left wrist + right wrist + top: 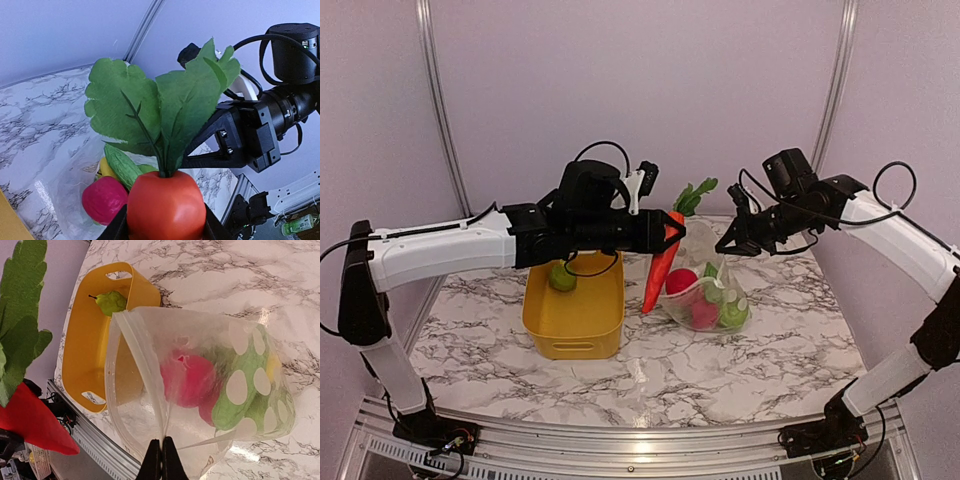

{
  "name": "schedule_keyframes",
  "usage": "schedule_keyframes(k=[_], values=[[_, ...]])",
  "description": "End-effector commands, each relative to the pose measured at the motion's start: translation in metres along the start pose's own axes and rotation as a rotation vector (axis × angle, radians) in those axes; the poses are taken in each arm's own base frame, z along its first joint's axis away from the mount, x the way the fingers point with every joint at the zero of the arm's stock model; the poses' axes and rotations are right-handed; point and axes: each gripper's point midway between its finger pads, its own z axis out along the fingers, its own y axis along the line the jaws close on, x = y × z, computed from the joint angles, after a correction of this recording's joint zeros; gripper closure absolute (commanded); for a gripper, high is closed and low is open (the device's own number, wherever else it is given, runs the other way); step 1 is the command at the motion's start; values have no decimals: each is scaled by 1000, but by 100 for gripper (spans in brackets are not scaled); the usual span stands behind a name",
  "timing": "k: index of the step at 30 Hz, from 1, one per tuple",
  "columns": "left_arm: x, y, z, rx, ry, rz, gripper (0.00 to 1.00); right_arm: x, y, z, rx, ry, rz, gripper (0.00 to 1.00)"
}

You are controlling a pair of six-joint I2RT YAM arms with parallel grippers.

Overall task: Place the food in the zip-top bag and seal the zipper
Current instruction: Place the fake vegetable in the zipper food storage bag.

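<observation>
Marble table (770, 350), lilac walls (620, 80). Centre frame, left gripper (672, 232) clamps a carrot (658, 275); right gripper (724, 246) pinches the bag (712, 302) rim beside a yellow bin (575, 322).

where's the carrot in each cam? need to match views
Top external: carrot centre frame, tip down, held by left gripper.
Left wrist: bottom centre, leaves fanning above.
Right wrist: left edge, red body low, leaves above.
Shared landmark: zip-top bag, visible in all three.
</observation>
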Motion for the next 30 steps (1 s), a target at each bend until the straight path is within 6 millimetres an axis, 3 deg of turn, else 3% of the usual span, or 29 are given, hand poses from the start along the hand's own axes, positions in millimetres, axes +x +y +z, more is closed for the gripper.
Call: schedule_keyframes(k=[1, 10, 14, 18, 21, 25, 30], values=[[-41, -46, -4, 209, -211, -9, 74, 1, 13, -12, -37, -31, -14, 100], [-20, -35, 39, 155, -233, -58, 75, 6, 17, -19, -62, -50, 11, 100], [-17, -20, 50, 85, -275, -39, 75, 8, 19, -22, -76, -58, 22, 100], [-35, -13, 44, 40, -355, -73, 75, 9, 18, -22, -73, -56, 21, 100], [-57, -19, 30, 40, -417, -117, 75, 9, 19, -23, -74, -58, 18, 100], [-78, -8, 14, -22, -525, -180, 75, 7, 20, -24, -80, -63, 18, 100], [-77, 22, 23, -193, -571, -200, 77, 5, 22, -22, -87, -58, 12, 100]])
